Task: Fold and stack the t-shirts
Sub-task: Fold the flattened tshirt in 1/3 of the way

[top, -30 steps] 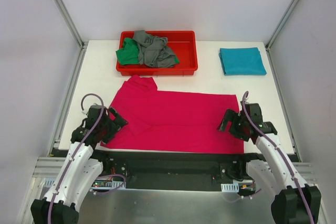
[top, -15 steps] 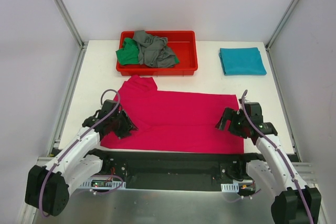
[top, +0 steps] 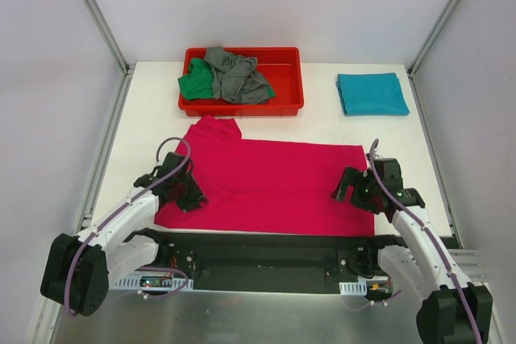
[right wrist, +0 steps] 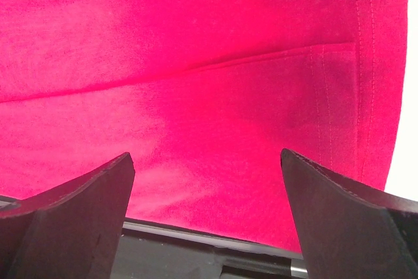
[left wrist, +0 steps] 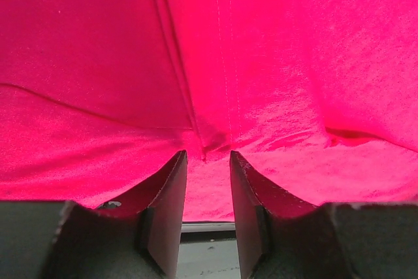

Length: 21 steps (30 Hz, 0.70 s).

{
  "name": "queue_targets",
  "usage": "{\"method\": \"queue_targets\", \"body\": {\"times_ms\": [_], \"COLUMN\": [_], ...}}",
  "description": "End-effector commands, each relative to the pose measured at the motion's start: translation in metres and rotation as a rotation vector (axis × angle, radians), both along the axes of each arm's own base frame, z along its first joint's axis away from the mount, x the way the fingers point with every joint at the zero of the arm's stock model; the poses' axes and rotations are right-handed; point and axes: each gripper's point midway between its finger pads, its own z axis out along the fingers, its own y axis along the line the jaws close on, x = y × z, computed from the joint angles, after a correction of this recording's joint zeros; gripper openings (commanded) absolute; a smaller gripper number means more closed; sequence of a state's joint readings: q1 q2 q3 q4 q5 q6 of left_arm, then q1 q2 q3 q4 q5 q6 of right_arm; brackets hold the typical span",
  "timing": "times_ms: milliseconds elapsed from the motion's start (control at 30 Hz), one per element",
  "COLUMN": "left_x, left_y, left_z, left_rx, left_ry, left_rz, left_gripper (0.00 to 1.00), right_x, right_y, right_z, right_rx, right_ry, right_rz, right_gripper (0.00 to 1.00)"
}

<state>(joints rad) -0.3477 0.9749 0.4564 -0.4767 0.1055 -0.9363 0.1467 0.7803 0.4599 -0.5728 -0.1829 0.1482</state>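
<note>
The magenta-pink t-shirt (top: 282,183) lies flat along the near half of the table, partly folded, with a sleeve at its upper left. My left gripper (top: 191,193) rests on the shirt's near left part. In the left wrist view its jaws (left wrist: 208,153) stand a narrow gap apart, tips pressed into the cloth, with the edge of a fold lying between them. My right gripper (top: 348,187) hovers wide open over the shirt's near right corner (right wrist: 215,115). A teal t-shirt (top: 372,93) lies folded at the back right. The green (top: 196,84) and grey (top: 236,76) t-shirts sit crumpled in the tray.
The red plastic tray (top: 290,106) stands at the back centre. Metal frame posts rise at both back corners. The table's near edge and a black rail run just under the shirt's hem (right wrist: 196,233). Bare white table shows to the left and right of the shirt.
My left arm swung inward onto the shirt's left part and its jaws closed from wide open to a narrow gap. The right gripper barely moved and stayed open.
</note>
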Motion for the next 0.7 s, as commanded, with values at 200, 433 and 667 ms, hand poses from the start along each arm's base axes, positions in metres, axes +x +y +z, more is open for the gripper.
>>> {"method": "queue_targets", "body": {"times_ms": [200,433,667], "left_x": [0.013,0.017,0.024], "left_y": [-0.006,-0.013,-0.014], "left_z": [-0.004,0.000,0.008], "left_rx": [0.016,0.000,0.009], "left_ry": [-0.010,-0.021,-0.066], "left_rz": [-0.007,-0.023,-0.038], "left_gripper": [0.26,0.19,0.00], "right_x": [0.003,0.002,0.003], "right_y": [-0.002,-0.004,-0.006], "right_z": [0.000,-0.002,-0.003], "right_rx": [-0.020,-0.028,-0.038], "right_ry": [-0.014,-0.005,-0.005], "right_rz": [0.007,0.003,-0.003], "right_gripper": [0.96,0.96,0.96]}}
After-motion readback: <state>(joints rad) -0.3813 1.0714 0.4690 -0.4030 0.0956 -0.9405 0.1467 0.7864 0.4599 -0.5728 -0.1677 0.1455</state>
